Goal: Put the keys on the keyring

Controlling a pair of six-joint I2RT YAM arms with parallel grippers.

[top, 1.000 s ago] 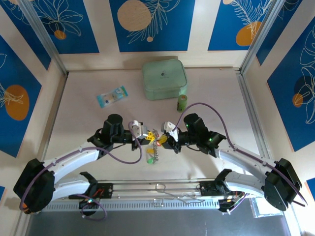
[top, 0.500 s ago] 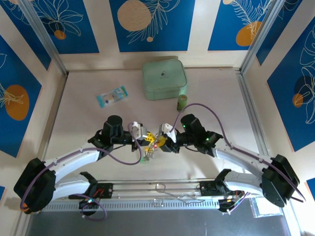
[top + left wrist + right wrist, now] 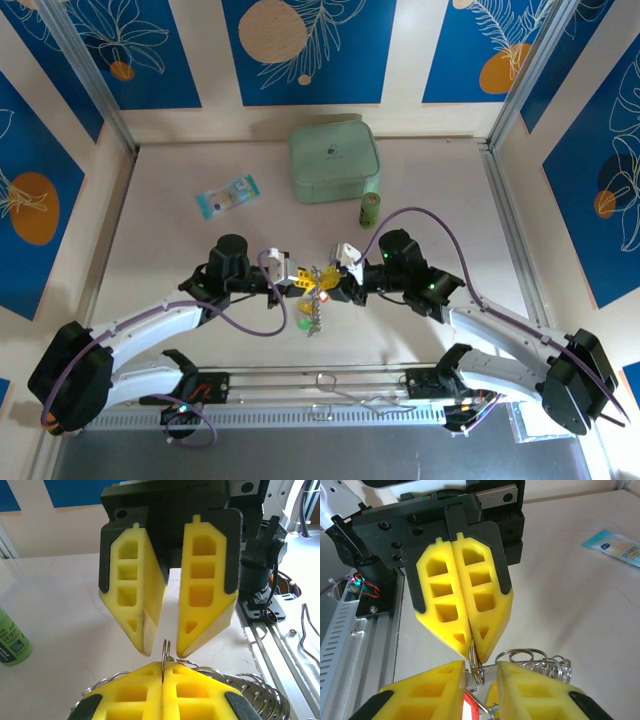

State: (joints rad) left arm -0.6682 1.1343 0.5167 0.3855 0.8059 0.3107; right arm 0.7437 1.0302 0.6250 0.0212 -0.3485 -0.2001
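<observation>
The keyring (image 3: 545,662) is a bundle of silvery wire loops hanging between my two grippers above the table; it also shows in the left wrist view (image 3: 260,695). My left gripper (image 3: 164,665) is shut, pinching one small loop of it edge-on. The right gripper (image 3: 481,666) faces it tip to tip with its jaws apart, that loop and a metal key blade standing in the gap. Keys (image 3: 313,303) with yellow and green heads dangle below the fingers, and a red key head (image 3: 472,707) shows between my right fingers. Seen from above, left gripper (image 3: 296,283) and right gripper (image 3: 334,286) nearly touch.
A mint-green square case (image 3: 334,160) sits at the back of the table, with a green bottle (image 3: 371,208) just in front of it. A blue-and-white packet (image 3: 227,196) lies to the back left. The metal rail (image 3: 320,385) runs along the near edge.
The right gripper's jaws have come apart and that arm has risen slightly. The left gripper has kept its pinch on the loop.
</observation>
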